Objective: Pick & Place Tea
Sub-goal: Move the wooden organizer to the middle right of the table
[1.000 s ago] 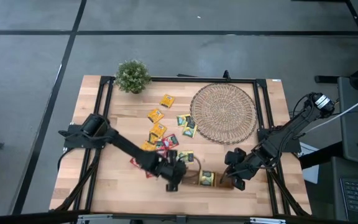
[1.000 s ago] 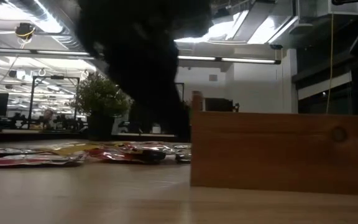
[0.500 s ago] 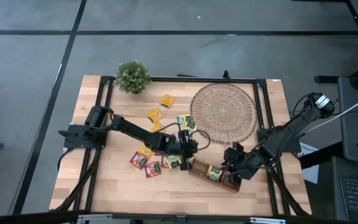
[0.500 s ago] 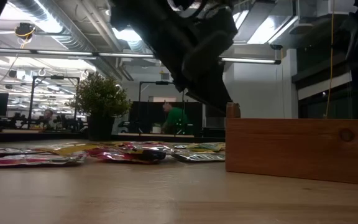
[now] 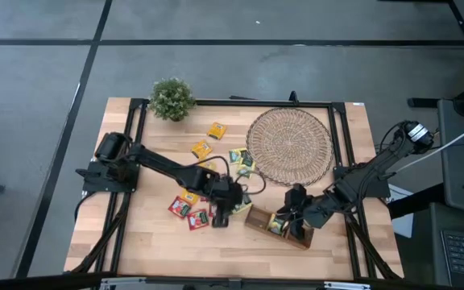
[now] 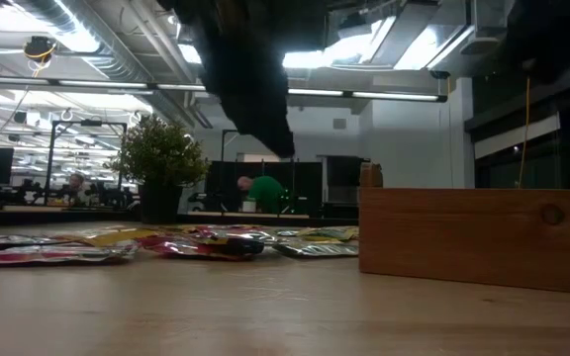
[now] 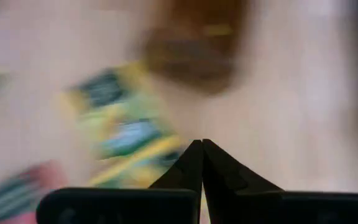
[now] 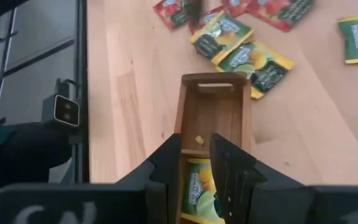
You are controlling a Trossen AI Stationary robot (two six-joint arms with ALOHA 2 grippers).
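Small yellow, red and green tea sachets lie flat and scattered on the table left of the round woven mat. One more sachet sits in the wooden tray, which lies slanted near the near edge. My left gripper hovers shut over the sachets just left of the tray. The left wrist view is blurred, so I cannot tell whether it touches one. My right gripper is above the tray's right end. My right gripper hovers part open above the tray near its right end, coming in slanting from the table's right along the tray's length. Both fingers are in the air above the tray. The tray rests on the table.
A small potted plant stands at the far left corner. A black frame runs around the table. Bare wood lies near the near left corner. Beyond the table, a person in green shows in the room.
My left gripper moved from the tray's left end toward the far edge, then back left and nearer, over the sachets. The tray turned, its left end swinging toward the far edge, and now lies slanted. My right gripper moved slightly left and toward the far edge.
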